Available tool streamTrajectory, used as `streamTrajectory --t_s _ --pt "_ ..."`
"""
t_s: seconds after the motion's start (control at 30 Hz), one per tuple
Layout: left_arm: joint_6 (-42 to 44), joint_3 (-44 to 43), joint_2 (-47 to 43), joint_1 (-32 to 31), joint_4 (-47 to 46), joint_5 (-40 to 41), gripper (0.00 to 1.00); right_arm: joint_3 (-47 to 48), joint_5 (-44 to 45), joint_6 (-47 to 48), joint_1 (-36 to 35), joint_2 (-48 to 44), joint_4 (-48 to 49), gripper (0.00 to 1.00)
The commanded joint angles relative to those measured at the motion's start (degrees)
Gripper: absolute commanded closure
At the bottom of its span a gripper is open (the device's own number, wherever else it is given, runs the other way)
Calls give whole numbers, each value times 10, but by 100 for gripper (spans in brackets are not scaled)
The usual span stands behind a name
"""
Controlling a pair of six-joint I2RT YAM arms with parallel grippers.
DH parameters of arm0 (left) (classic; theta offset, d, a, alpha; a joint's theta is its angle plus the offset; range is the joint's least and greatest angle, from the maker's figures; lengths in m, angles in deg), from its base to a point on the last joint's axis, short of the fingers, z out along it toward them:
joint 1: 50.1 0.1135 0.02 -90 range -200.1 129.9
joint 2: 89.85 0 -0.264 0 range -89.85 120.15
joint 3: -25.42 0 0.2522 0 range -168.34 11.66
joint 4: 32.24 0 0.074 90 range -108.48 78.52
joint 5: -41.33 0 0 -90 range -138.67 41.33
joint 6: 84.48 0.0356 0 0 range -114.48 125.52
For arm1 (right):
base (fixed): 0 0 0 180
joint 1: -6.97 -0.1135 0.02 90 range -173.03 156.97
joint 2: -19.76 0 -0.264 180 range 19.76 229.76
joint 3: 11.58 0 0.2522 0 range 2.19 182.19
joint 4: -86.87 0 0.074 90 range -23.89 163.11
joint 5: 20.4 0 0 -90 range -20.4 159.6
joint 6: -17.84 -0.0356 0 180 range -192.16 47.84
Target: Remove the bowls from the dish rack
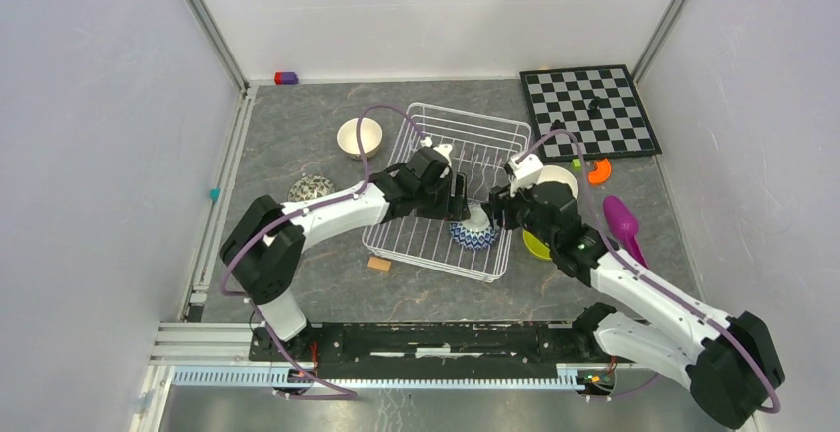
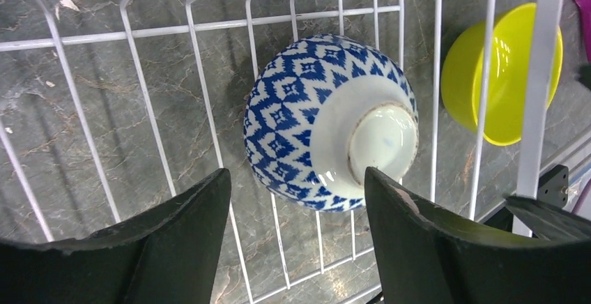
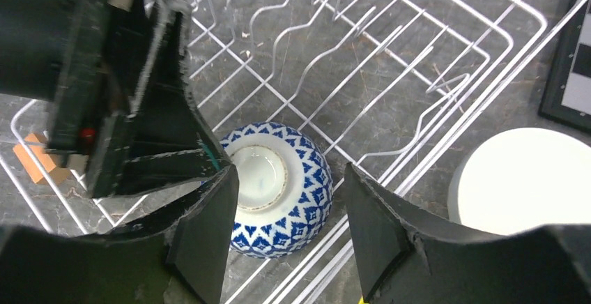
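Note:
The blue-and-white patterned bowl [image 1: 473,234] lies upside down, foot ring up, in the near right corner of the white wire dish rack [image 1: 471,113]. My left gripper [image 1: 461,199] is open and hangs just above the bowl [image 2: 313,123], one finger on each side of its near edge. My right gripper [image 1: 492,209] is also open, over the same bowl [image 3: 279,185] from the right. The left gripper's black fingers [image 3: 139,109] crowd against my right gripper's left finger. Rack wires show under both grippers [image 2: 209,28] [image 3: 333,247].
Outside the rack stand a tan bowl [image 1: 360,137], a speckled bowl [image 1: 311,189], a white bowl [image 1: 558,179] [image 3: 523,178] and a yellow-green bowl [image 1: 535,246] [image 2: 502,74]. A chessboard [image 1: 589,110], a purple scoop [image 1: 624,224] and an orange piece [image 1: 599,169] lie to the right.

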Motion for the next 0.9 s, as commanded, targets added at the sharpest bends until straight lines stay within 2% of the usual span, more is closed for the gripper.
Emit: streamTrajectory --t_s 0.0,0.1,0.2,0.5,0.67,0.8,0.87 --pt "-33 -26 21 -3 -47 -2 25 -35 4 -1 2 -53 66 33" --pt "-37 -25 31 -3 -45 0 31 -52 4 -6 2 -75 84 26" --pt "-41 -9 27 -2 -45 16 38 -47 7 -3 2 -69 76 26" --pt "-50 48 4 5 -62 20 70 -36 -3 -11 2 -28 70 26" --pt "-58 82 -10 27 -85 -12 78 -28 -23 -12 2 -3 59 23" --pt "-57 95 -18 37 -85 -17 79 -12 -40 -25 2 32 41 9" --pt "-56 100 -21 39 -85 -17 79 4 -54 -36 2 56 25 7"
